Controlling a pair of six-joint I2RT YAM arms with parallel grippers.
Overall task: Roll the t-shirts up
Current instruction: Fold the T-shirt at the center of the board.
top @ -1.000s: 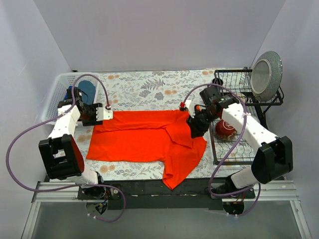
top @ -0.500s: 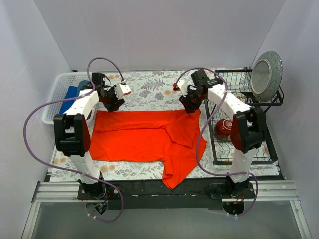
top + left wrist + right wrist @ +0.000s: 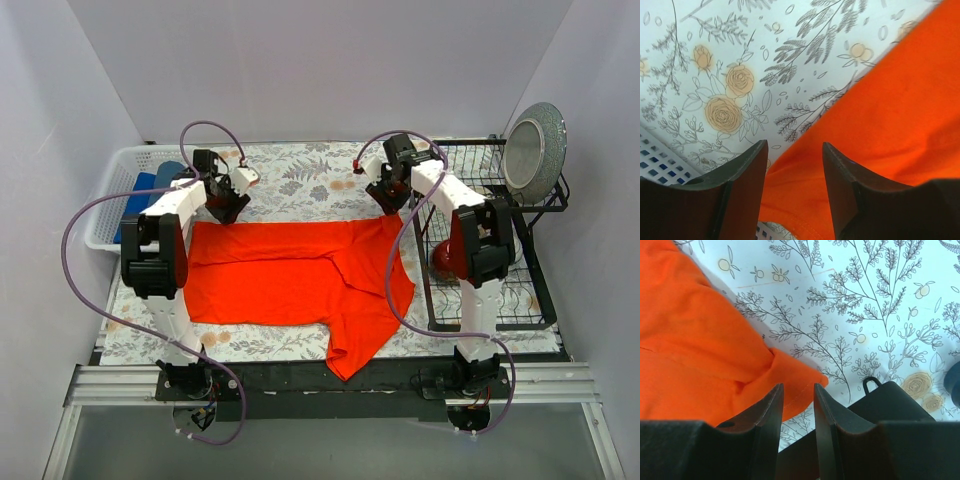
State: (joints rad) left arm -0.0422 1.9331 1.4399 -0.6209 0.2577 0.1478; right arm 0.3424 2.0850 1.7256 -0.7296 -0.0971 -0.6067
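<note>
Top view: the orange-red t-shirt (image 3: 290, 275) lay spread flat on the worktop (image 3: 300, 175), unrolled, with one sleeve trailing off its near-right corner. In the last second both arms had swung from the shirt's left and right sides to its far edge. The left tool (image 3: 228, 205) was now over the far-left corner and the right tool (image 3: 390, 198) over the far-right corner. The blue t-shirts (image 3: 145, 188) sat in the white basket (image 3: 105, 205) left of the shirt.

Left wrist view: the left tool (image 3: 794, 150) had its jaws apart with nothing clamped. The orange-red t-shirt (image 3: 890, 100) edge ran under the gap.

Right wrist view: the right tool (image 3: 797, 389) had its jaws narrowly apart. The orange-red t-shirt (image 3: 690, 340) corner showed in the gap, not visibly pinched.

Likely meaning: both tools were lined up to grab the far corners. Rolling had not begun.
</note>
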